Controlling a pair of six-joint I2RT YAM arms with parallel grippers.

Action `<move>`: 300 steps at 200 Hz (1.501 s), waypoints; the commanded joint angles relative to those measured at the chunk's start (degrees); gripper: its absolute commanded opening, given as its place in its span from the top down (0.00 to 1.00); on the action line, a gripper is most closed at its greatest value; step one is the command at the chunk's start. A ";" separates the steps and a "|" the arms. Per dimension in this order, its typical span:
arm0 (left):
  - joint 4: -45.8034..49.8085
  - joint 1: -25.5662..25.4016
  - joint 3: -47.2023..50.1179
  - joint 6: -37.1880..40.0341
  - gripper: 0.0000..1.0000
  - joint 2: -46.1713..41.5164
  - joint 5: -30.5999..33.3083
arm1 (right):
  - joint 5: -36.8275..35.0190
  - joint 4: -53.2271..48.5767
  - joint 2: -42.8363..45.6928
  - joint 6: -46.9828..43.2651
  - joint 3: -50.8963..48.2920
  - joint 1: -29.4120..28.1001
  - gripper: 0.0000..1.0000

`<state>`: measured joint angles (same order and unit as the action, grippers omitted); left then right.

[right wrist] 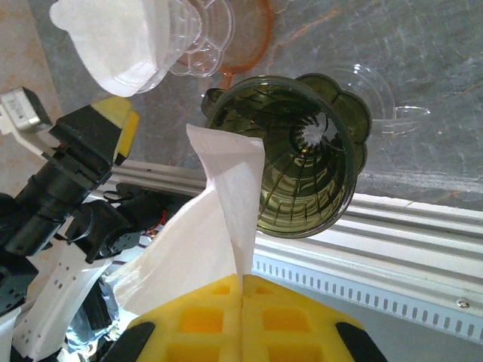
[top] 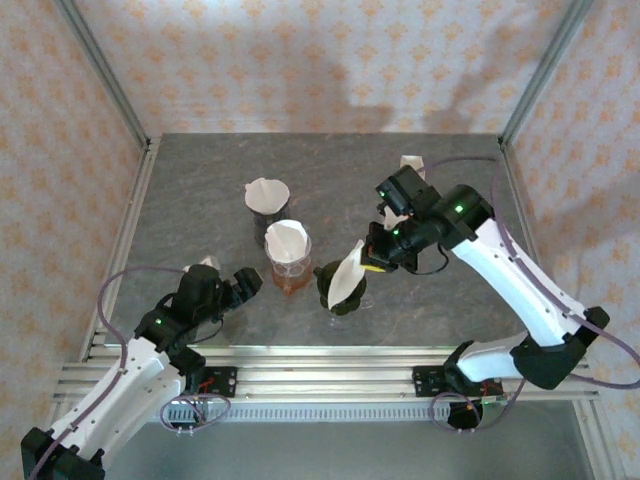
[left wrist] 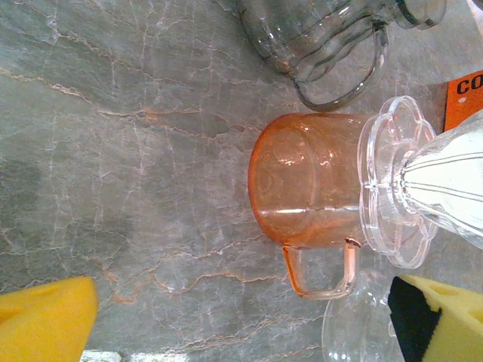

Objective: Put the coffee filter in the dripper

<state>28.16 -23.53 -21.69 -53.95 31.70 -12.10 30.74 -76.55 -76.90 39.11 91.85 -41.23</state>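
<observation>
The right gripper (right wrist: 241,280) pinches filter (right wrist: 219,219) — seemingly over dripper (right wrist: 311,177).

Lighting is bright and diffuse from overhead. Faint, soft shadows lie on the back wall (top: 380,90). Small glints mark the sharply focused orange cup (left wrist: 302,181).

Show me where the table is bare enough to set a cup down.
Bare: the table back-left of the rear dripper, and the front stretch between the green dripper and the right arm. Crowded: the middle, where three drippers and the orange cup bunch, the right tool holding the paper filter above the green one.
</observation>
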 commanded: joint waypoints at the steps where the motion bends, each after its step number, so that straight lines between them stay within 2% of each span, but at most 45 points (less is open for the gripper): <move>1: -1.69 0.25 -0.87 0.03 0.00 0.29 -0.94 | -3.11 -2.51 -2.03 0.26 0.61 -0.51 1.00; 58: -2.69 0.26 -3.74 1.96 0.00 1.36 -4.00 | -6.50 -5.18 -8.80 -8.05 3.65 -0.73 1.00; 87: -3.74 0.24 -8.39 4.20 0.05 3.49 -9.44 | -9.05 -5.82 -10.94 -11.95 4.93 -1.20 1.00; 134: -4.68 0.18 -15.63 6.90 0.04 8.99 -19.95 | -12.20 -9.26 -14.64 -19.80 9.42 -1.65 1.00; 151: -4.33 -0.59 -18.10 8.07 0.04 11.76 -23.34 | -14.83 -9.82 -16.04 -21.61 11.11 -3.48 1.00; 208: -1.17 -9.17 -23.76 11.24 0.01 15.56 -20.41 | -25.19 -12.05 -21.60 -24.90 16.93 -11.81 1.00; 235: -3.51 -9.67 -22.19 9.96 0.01 15.61 -21.33 | -27.20 -10.24 -22.00 -24.63 16.93 -13.83 0.82; 258: -4.56 -9.74 -21.58 9.48 0.07 16.43 -22.34 | -28.88 -7.95 -20.58 -24.24 15.57 -14.21 0.72; 274: -5.11 -9.76 -21.37 9.54 0.09 16.81 -23.01 | -30.02 -5.32 -18.11 -23.54 13.49 -14.23 0.66; 300: -6.81 -9.78 -20.64 9.40 0.07 16.81 -23.57 | -32.46 2.90 -11.24 -21.39 6.66 -14.31 0.50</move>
<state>24.58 -32.67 -43.44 -44.88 48.77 -33.85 3.11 -80.44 -95.53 15.53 103.09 -55.24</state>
